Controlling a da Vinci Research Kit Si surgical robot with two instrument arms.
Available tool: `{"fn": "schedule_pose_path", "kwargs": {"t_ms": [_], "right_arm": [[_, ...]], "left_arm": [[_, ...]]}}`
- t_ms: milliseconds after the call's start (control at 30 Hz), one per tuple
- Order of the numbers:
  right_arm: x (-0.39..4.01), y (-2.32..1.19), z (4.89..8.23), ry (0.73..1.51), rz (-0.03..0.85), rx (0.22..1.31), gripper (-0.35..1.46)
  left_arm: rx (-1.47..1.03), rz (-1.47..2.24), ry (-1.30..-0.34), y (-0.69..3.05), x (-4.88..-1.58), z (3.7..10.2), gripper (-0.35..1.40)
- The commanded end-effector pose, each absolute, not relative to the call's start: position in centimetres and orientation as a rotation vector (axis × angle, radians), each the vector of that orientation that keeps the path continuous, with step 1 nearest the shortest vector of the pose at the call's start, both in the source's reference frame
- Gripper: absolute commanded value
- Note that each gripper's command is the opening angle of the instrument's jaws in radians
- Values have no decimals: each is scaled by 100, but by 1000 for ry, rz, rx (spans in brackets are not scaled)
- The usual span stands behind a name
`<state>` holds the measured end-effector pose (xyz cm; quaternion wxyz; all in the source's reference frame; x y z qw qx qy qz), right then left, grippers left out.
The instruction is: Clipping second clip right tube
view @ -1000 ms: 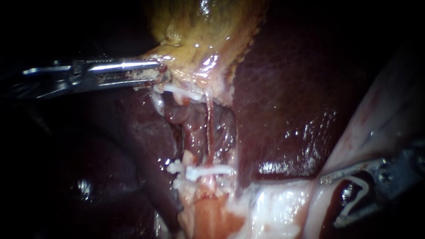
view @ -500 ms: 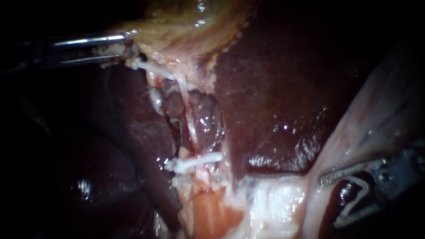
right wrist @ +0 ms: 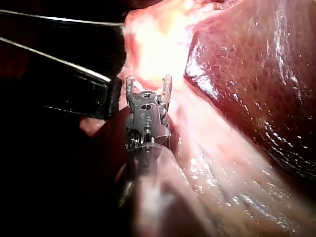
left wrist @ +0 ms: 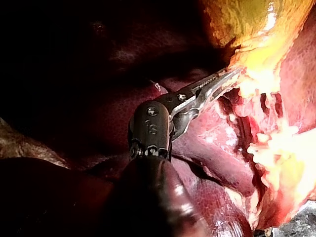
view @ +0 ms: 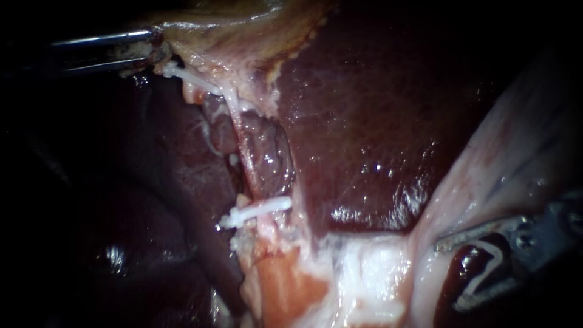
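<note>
Left instrument (view: 155, 53) clamps the gallbladder (view: 212, 42) far left, tensioning the tube (view: 246, 152); right instrument (view: 449, 276) holds a fresh clip (view: 493, 258) between its spread jaws, near right.

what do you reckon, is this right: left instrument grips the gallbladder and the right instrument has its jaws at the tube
Not quite. The right instrument is not at the tube. The endoscope view shows its jaws holding a loaded clip well off to the side, apart from the tube. The left instrument does grip the gallbladder.
</note>
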<state>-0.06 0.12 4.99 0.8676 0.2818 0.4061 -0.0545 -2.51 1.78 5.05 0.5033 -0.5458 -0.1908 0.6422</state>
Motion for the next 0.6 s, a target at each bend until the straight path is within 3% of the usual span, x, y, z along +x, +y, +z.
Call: {"fn": "schedule_pose_path", "kwargs": {"t_ms": [33, 233, 600], "right_arm": [[-1, 13, 499, 883, -71, 605, 50], [30, 29, 495, 936, 118, 688, 49], [103, 54, 513, 916, 277, 735, 49]], "left_arm": [[-1318, 1553, -461, 178, -251, 505, -35], [-1320, 1554, -465, 177, -252, 506, -35], [-1321, 1554, -466, 176, -254, 506, -35]]}}
